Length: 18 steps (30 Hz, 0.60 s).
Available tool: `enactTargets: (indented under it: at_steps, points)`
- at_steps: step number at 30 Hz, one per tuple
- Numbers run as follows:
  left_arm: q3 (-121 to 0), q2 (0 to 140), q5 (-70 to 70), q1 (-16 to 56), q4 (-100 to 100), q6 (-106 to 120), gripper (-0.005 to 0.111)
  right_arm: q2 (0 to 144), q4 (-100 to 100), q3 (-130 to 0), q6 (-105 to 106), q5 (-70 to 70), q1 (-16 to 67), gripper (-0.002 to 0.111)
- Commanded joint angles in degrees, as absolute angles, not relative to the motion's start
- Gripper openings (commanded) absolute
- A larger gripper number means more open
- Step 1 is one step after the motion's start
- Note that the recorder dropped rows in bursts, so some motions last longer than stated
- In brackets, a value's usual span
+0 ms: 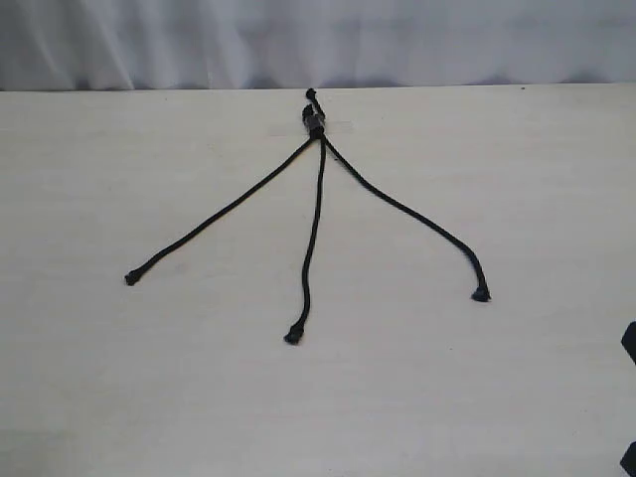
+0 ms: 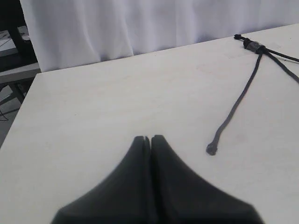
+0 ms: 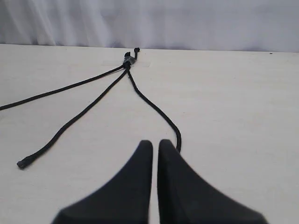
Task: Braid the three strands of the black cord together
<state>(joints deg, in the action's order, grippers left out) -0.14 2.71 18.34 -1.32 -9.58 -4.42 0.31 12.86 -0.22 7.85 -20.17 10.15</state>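
Observation:
The black cord lies on the table with its bound knot [image 1: 315, 124] at the far side and the three strands fanned toward the near side. The left strand [image 1: 214, 216], middle strand [image 1: 314, 234] and right strand [image 1: 407, 211] lie separate and uncrossed, each ending in a knobbed tip. My left gripper [image 2: 147, 138] is shut and empty, a little short of the left strand's tip [image 2: 211, 149]. My right gripper [image 3: 152, 142] is shut with a thin slit and holds nothing. The right strand [image 3: 156, 109] curves down and disappears behind one of its fingers [image 3: 170, 154].
The pale table [image 1: 99, 397] ends at a white curtain [image 1: 298, 40] along its far edge. A dark part of the right arm [image 1: 629, 343] shows at the right border of the exterior view. The left wrist view shows the table's side edge [image 2: 18, 116].

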Motion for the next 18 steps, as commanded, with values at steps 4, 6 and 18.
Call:
enactTargets:
  at_steps: [4, 6, 18]
  points:
    - [0.0, 2.4, 17.6, -1.4, -9.8, -4.8, 0.0, 0.0, 12.6, 0.0, 7.6, -19.5, 10.1, 0.004]
    - [0.0, 2.4, 17.6, -1.4, -9.8, -4.8, 0.0, 0.0, 12.6, 0.0, 7.6, -19.5, 10.1, 0.004]
    - [0.0, 2.4, 17.2, -1.4, -9.8, -4.6, 0.0, 0.0, 12.6, 0.0, 7.6, -6.0, 10.1, 0.004]
